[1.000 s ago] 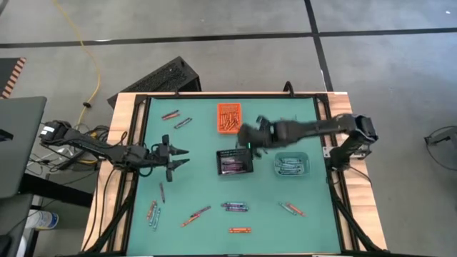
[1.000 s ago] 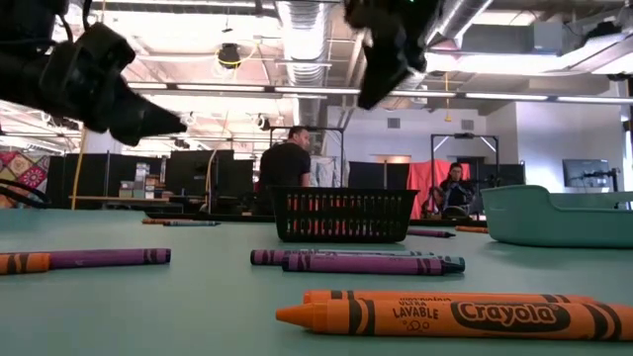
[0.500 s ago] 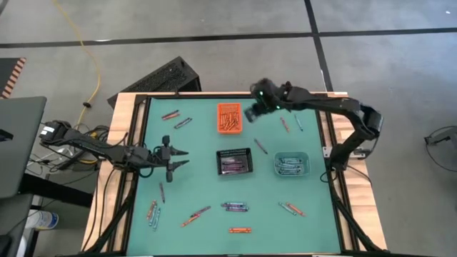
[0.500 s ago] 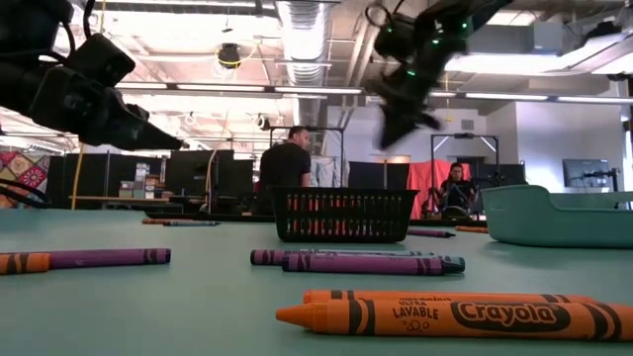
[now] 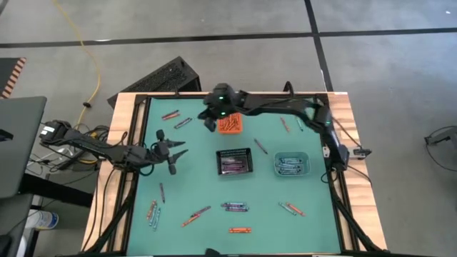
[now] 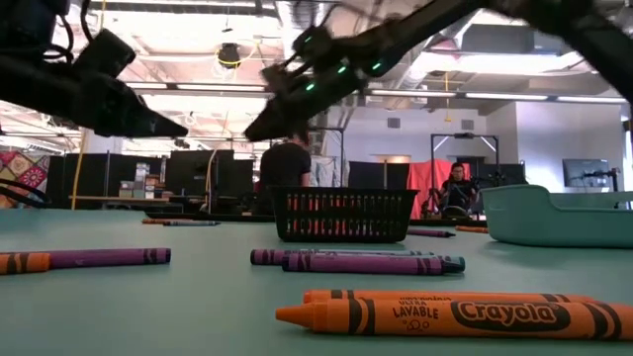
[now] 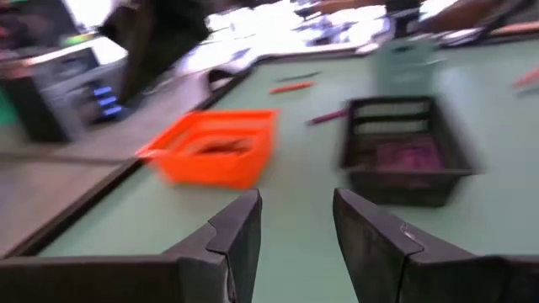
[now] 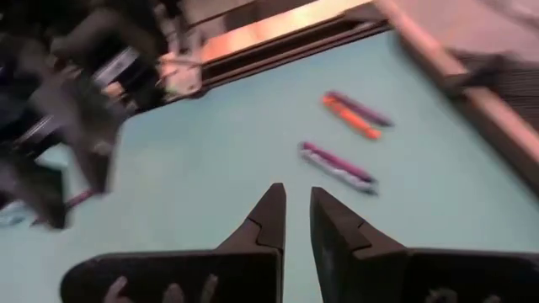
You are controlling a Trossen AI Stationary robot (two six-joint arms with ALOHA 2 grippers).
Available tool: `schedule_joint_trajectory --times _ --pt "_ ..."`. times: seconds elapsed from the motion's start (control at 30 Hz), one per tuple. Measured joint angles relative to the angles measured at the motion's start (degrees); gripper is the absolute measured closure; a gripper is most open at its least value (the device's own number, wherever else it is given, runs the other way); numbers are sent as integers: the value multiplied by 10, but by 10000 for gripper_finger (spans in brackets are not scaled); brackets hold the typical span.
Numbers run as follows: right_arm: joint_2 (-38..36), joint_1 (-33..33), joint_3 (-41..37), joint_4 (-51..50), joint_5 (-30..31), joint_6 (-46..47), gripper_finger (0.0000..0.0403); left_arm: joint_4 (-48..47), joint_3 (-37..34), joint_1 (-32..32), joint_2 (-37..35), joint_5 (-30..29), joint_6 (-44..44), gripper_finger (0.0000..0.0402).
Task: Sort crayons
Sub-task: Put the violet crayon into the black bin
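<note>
High view: your right gripper (image 5: 209,123) has swept from above the black mesh bin past the orange bin (image 5: 229,118) toward crayons (image 5: 176,118) at the far left. Left gripper (image 5: 171,151) hovers spread. Right wrist view: fingers nearly together, empty; nothing blocks those crayons (image 8: 345,139).

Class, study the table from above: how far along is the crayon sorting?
Partly done. The orange bin, black mesh bin and teal bin each hold crayons. Nothing is visibly held: the right hand hangs just left of the orange bin, the left hand open at the table's left. Loose crayons remain around the mat.
</note>
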Motion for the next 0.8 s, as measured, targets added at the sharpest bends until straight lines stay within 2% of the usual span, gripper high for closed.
schedule_joint_trajectory --times 0.1,0.43,0.5,0.63,0.8 --pt "74 -3 80 -5 -30 -12 353 -18 0 0 0 -44 1 262" --pt "275 -3 357 -126 -43 -29 353 -28 0 0 0 -58 50 262" --pt "269 -8 330 -87 -43 -24 353 -29 0 0 0 -60 56 262" --pt "268 -23 327 -79 -48 8 345 -30 0 1 0 -77 68 262" --pt "254 -33 327 -89 -173 23 337 -27 0 17 0 -90 51 262"
